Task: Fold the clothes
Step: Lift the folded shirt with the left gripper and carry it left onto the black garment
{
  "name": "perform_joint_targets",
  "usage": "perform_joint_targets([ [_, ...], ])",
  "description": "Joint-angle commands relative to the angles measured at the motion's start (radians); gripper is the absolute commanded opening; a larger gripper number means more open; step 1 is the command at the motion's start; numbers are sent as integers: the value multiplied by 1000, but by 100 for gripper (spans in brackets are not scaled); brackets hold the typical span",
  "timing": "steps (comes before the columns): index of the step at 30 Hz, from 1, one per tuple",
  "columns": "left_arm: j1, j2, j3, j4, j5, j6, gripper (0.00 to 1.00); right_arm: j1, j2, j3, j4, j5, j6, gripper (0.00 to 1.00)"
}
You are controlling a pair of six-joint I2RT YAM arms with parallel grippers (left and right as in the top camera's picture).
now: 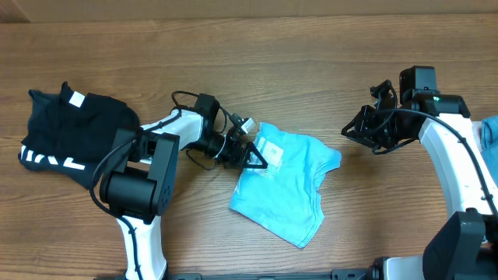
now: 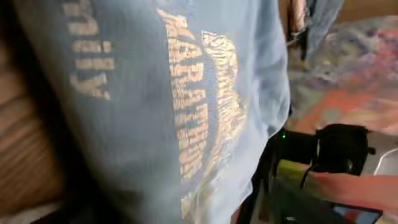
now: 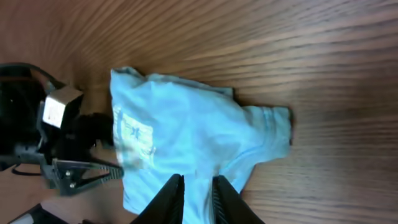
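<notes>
The light-blue T-shirt (image 1: 284, 187) lies bunched and partly folded at the table's middle, one sleeve (image 3: 270, 124) pointing right. Its print (image 2: 199, 106) fills the left wrist view, where no fingers show. My left gripper (image 1: 250, 149) lies low at the shirt's left edge with its jaws spread; one of its fingers (image 3: 81, 174) shows in the right wrist view. My right gripper (image 1: 352, 131) hangs right of the shirt, apart from it. Its fingertips (image 3: 198, 180) stand a narrow gap apart with nothing between them. A black garment with white lettering (image 1: 70, 136) lies crumpled at far left.
More blue cloth (image 1: 490, 132) shows at the right edge behind the right arm. Bare wooden table (image 1: 257, 62) lies beyond the shirt and between the shirt and the right arm. The left arm's base (image 1: 136, 187) stands between the two garments.
</notes>
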Motion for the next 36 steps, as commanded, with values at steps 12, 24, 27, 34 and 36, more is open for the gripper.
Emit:
perform_joint_targets([
  [12,-53,9,6,132,168,-156,4,-1,-14,16,2,3,-8,20],
  [24,397,-592,35,182,-50,-472,4,-1,-14,16,7,3,-7,20],
  [27,536,-594,36,291,-48,-549,4,-1,-14,16,-1,3,-8,20],
  [34,877,-590,36,312,-99,-442,4,-1,-14,16,-16,3,-7,20],
  [36,941,-575,35,294,-100,-390,4,-1,-14,16,-19,3,-7,19],
])
